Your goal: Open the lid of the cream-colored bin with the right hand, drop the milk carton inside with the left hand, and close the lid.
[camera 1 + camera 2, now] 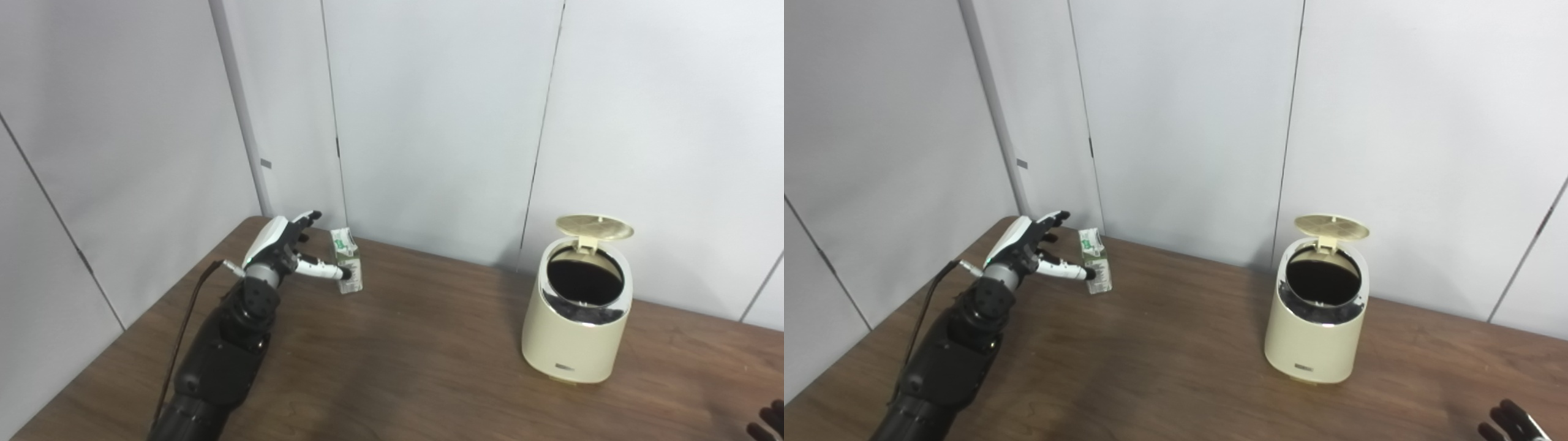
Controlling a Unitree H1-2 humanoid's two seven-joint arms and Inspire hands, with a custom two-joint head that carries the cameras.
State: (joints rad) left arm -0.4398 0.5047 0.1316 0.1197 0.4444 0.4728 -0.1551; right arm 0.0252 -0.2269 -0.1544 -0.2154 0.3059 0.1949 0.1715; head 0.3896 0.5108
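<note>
— What is hard to see?
— The right hand (1513,425), cut off at 5 o'clock. I cannot tell its state.
— How many things?
— One carton (347,260) at 10 o'clock, one bin (576,318) at 3, lid (594,227) up.
— The left hand (288,245)?
— Spread, thumb touching the carton. Bare table (416,355) between them.

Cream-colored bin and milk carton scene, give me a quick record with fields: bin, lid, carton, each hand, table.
bin: cream-colored round bin with a shiny rim, upright on the table's right side
lid: round cream lid raised at the back, dark opening exposed
carton: small green and white milk carton upright near the table's far left edge, apart from the bin
left hand: white and black left hand open at the carton, thumb tip at its front, not closed on it
right hand: right hand, only dark fingertips at the bottom right corner
table: dark brown wooden table
</note>
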